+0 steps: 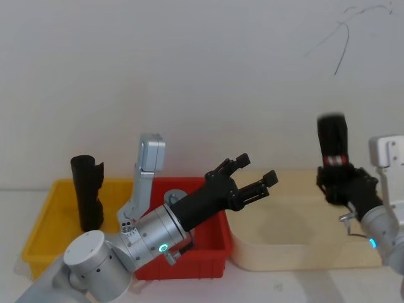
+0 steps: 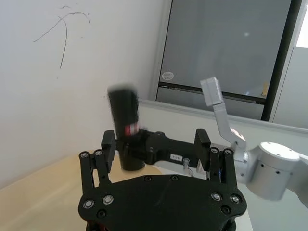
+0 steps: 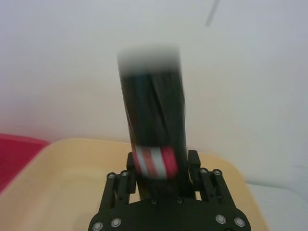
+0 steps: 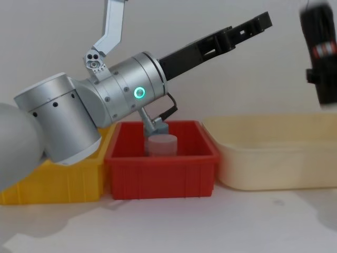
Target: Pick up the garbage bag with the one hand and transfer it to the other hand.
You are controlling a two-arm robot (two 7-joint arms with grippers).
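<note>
White wall (image 1: 189, 76) behind. Over at three o'clock the right gripper (image 1: 344, 183) is letting go of the upright bag, above the cream bin (image 1: 278, 252). Left gripper (image 1: 257, 168), fingers spread wide, hangs at the bag's nine o'clock, apart from it.

Mostly plastic, some metal
The garbage bag (image 3: 153, 120) is black plastic with a faint sheen; red bin (image 4: 160, 176), yellow bin (image 4: 52, 184) and cream tub (image 4: 274, 168) are smooth plastic; left arm (image 4: 121, 95) is satin silver metal.
</note>
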